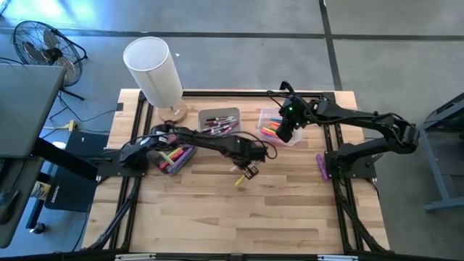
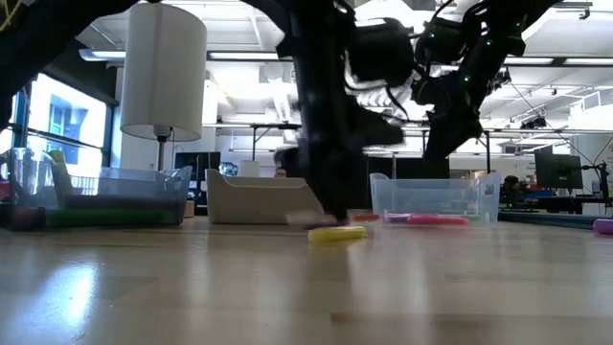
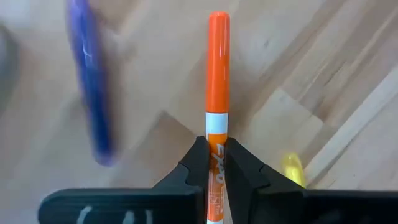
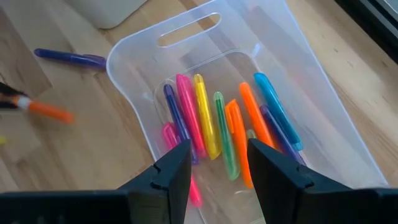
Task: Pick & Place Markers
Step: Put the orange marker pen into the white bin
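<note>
The only lettering that can be read stands on the orange marker (image 3: 217, 81) in the left wrist view. On its white barrel, just below the orange cap and between the jaws of the left gripper (image 3: 215, 163), letters run lengthwise and read "EXPO". The jaws press against the barrel on either side of the word and hide part of it. Lower on the same barrel, small orange print shows, too fine to make out. No other text, number or sign can be read on the bins, the lamp, the bench or the arms.
</note>
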Robot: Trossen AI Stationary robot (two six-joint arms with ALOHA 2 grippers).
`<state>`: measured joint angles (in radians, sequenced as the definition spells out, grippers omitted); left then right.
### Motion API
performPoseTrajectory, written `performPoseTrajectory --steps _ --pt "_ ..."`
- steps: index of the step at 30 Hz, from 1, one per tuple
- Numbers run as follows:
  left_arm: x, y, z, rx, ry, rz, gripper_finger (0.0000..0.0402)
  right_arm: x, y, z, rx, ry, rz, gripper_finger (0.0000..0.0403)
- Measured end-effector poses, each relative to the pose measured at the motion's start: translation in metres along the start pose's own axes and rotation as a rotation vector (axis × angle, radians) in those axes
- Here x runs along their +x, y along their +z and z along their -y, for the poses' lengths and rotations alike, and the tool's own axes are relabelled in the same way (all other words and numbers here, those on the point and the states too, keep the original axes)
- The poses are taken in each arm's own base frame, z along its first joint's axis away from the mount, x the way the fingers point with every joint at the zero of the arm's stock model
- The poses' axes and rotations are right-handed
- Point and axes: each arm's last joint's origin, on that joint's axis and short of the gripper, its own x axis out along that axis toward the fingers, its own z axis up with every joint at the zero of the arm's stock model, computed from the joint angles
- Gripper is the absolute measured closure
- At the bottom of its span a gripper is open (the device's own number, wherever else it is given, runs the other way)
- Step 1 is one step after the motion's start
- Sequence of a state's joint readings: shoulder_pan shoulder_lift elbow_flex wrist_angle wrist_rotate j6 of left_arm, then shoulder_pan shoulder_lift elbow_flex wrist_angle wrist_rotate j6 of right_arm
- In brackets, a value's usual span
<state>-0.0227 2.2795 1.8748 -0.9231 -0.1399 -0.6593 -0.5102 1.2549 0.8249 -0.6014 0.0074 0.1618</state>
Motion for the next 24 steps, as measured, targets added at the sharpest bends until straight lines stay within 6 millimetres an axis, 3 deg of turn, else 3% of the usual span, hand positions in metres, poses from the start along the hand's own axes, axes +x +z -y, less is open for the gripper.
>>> performPoseTrajectory --steps 4,9,13,17,24 --pt "-0.035 0.008 -0.016 0.108 -0.001 0.024 0.0380 0.000 0.000 0.000 0.017 0.000 -0.001 0.0258" --pt "-0.060 0.020 -0.042 0.178 0.002 0.041 0.0380 0.000 -0.001 0.000 0.021 0.005 -0.010 0.0257" --pt "-0.088 0.030 -0.074 0.226 0.028 0.053 0.0380 0.000 -0.001 0.000 0.022 0.017 -0.014 0.0257" --pt "-0.090 0.045 -0.106 0.226 0.055 0.058 0.0381 0.000 -0.002 -0.001 0.043 0.046 -0.019 0.0257" --pt "-0.086 0.054 -0.152 0.203 0.023 -0.049 0.0380 0.000 -0.002 -0.002 0.040 0.065 -0.023 0.0256"
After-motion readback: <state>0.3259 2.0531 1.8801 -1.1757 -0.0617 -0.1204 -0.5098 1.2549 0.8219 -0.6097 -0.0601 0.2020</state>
